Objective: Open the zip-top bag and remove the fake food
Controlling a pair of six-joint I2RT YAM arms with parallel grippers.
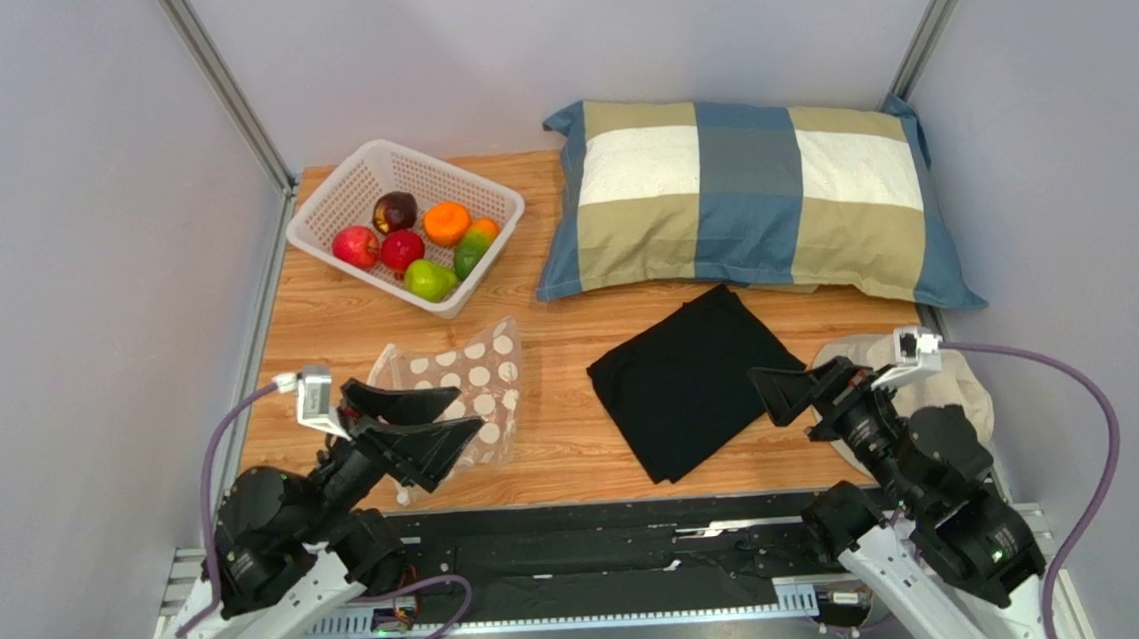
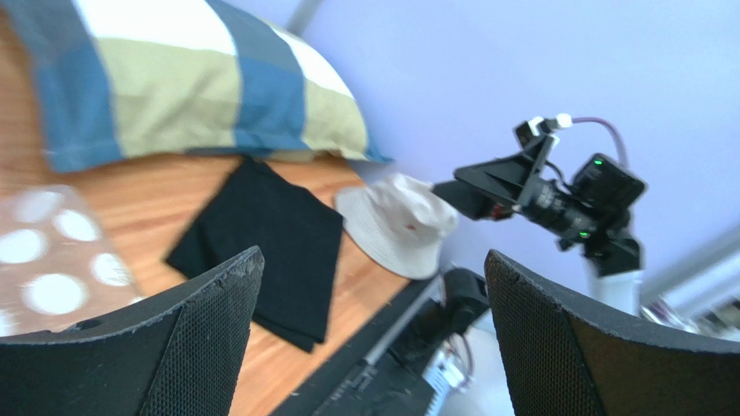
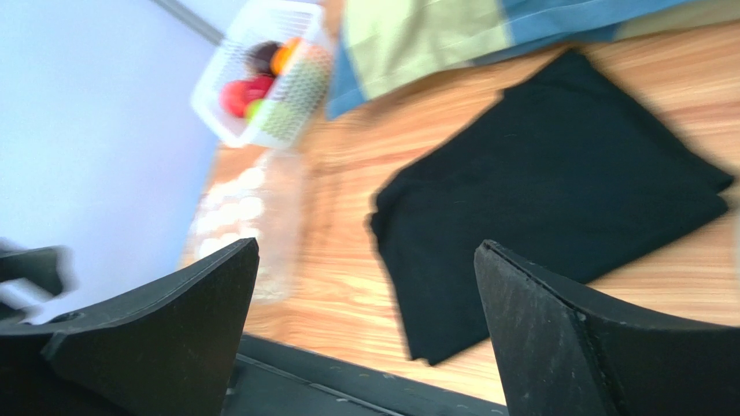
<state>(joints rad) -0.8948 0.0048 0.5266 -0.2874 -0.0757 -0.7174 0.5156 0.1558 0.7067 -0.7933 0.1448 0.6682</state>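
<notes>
The zip-top bag (image 1: 463,384), clear with white dots, lies flat on the wooden table at front left; it also shows in the wrist views (image 2: 52,260) (image 3: 247,208). No fruit shows inside it. The fake food (image 1: 420,240), several red, green, orange and dark purple fruits, sits in the white lattice basket (image 1: 334,201) at back left, blurred in the right wrist view (image 3: 239,94). My left gripper (image 1: 465,417) (image 2: 372,260) hovers open over the bag's near edge, holding nothing. At front right, my right gripper (image 1: 765,396) (image 3: 365,247) is open and empty, beside the black cloth.
A folded black cloth (image 1: 693,379) lies mid-table. A checked pillow (image 1: 748,194) fills the back right. A beige hat (image 1: 957,383) sits at the right edge under the right arm. Grey walls close both sides, and a black rail (image 1: 591,536) runs along the front.
</notes>
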